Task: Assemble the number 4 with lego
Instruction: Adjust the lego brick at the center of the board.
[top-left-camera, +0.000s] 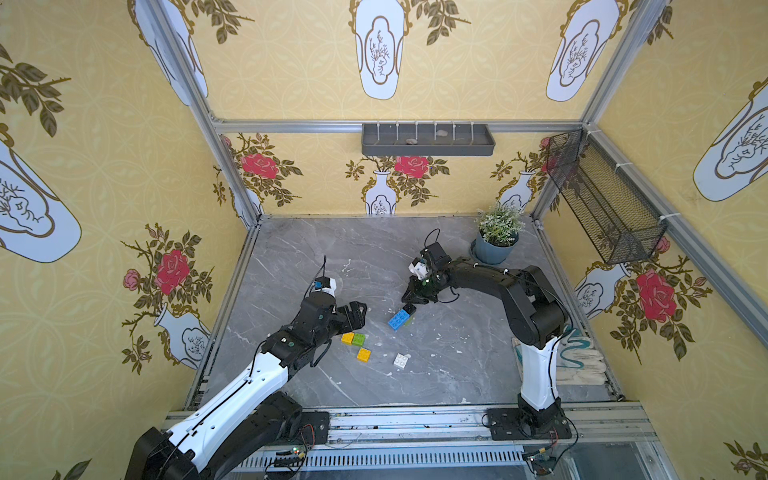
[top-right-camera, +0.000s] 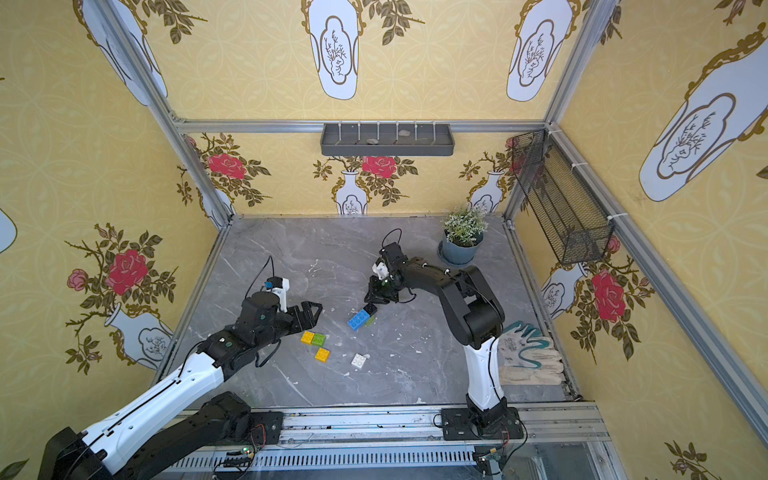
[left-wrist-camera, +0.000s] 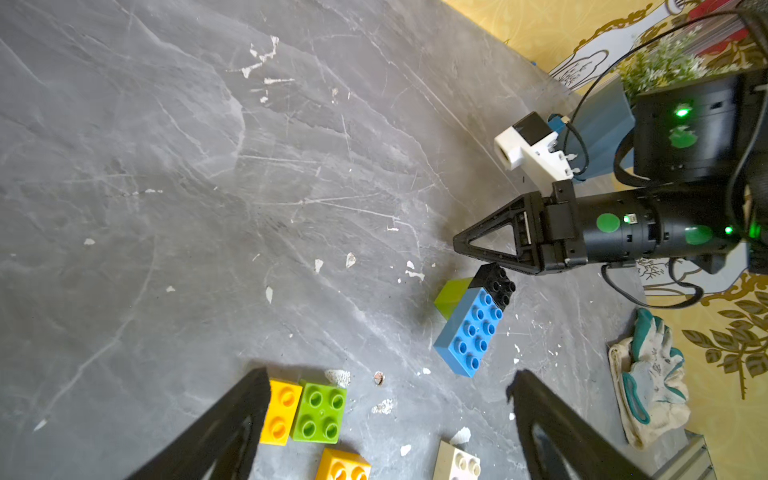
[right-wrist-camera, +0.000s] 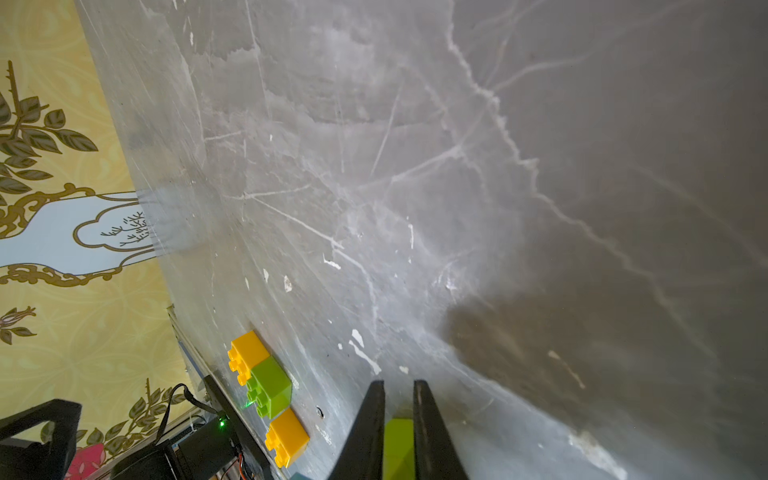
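Two yellow bricks (top-left-camera: 348, 338) (top-left-camera: 364, 354), two green bricks (top-left-camera: 358, 339) (left-wrist-camera: 453, 293), one blue brick (top-left-camera: 398, 319), one black brick (top-left-camera: 409, 309) and one white brick (top-left-camera: 401, 360) lie here. The left gripper's (left-wrist-camera: 390, 374) jaws stand apart; the right gripper's (right-wrist-camera: 399, 384) nearly meet.

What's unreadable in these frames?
- Right gripper grip: lime green brick shows between its fingers in the right wrist view, cut off by the frame edge; contact unclear.
- Same brick in both top views: mostly hidden by the blue brick.
- White brick, left wrist view: cut off by the frame edge.

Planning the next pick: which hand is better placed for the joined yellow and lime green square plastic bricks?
Left. The left hand hangs open beside the joined yellow and lime green square plastic bricks; the right hand, nearly shut, sits farther off over the blue bar cluster.
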